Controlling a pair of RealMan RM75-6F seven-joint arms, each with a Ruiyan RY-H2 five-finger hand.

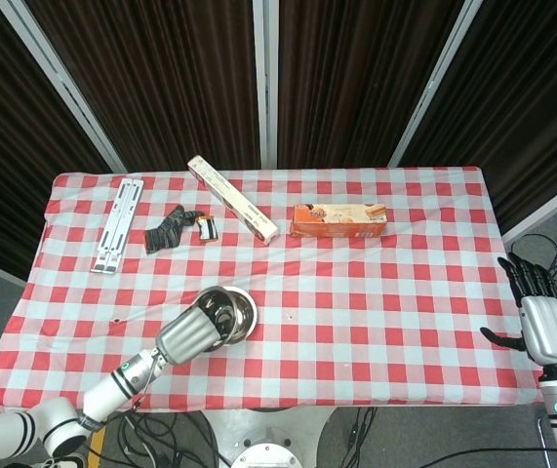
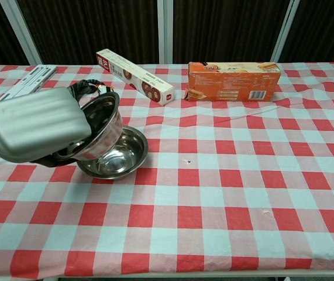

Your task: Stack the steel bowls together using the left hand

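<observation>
Steel bowls on the checked tabletop (image 2: 225, 193), left hand (image 2: 35, 130) gripping 1 tilted bowl (image 2: 99, 126) just above the second bowl (image 2: 120, 157) resting near the front left, right hand (image 1: 543, 322) off the right edge, fingers spread, holding nothing
</observation>
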